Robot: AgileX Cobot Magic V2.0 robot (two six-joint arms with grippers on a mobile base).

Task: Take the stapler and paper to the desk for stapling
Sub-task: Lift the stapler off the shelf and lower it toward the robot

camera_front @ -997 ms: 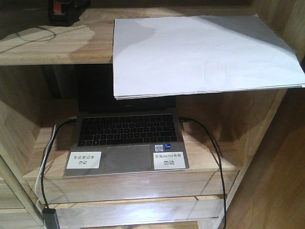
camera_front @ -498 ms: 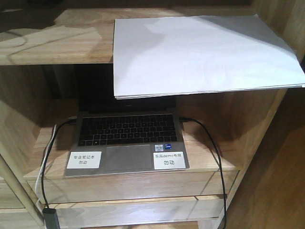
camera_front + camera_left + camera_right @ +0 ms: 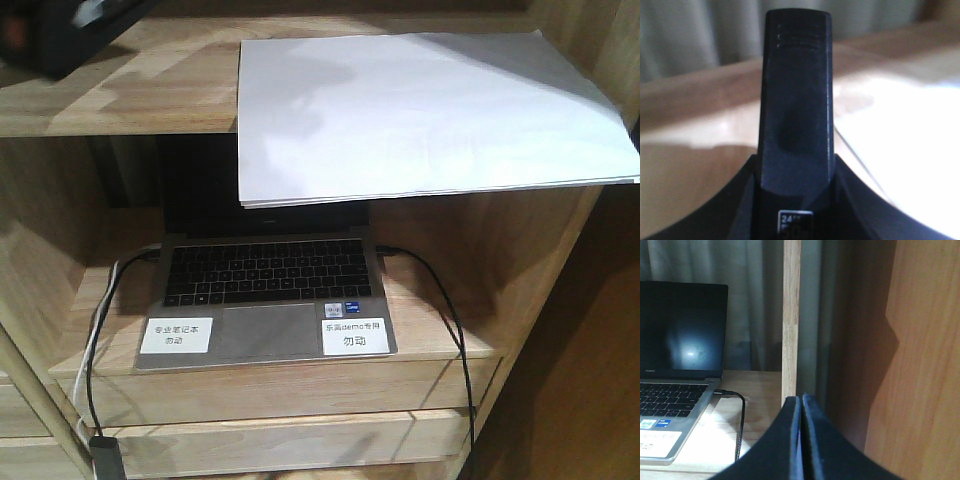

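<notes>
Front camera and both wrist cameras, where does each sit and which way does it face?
Front-facing: before the shelf unit, looking down at paper above laptop; no arm clearly shows.
Left wrist: behind left pincer, looking along the gripped stapler toward the paper.
Right wrist: behind shut right pincer, facing the laptop's side.
Shared: paper, front and left; laptop, front and right.

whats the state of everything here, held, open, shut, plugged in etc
stapler: held in the left tool
left tool: shut on the stapler
right tool: shut, empty
paper: lying flat on the upper shelf, front edge overhanging
laptop: lid open, screen dark
black cable: plugged into the laptop's side
</notes>
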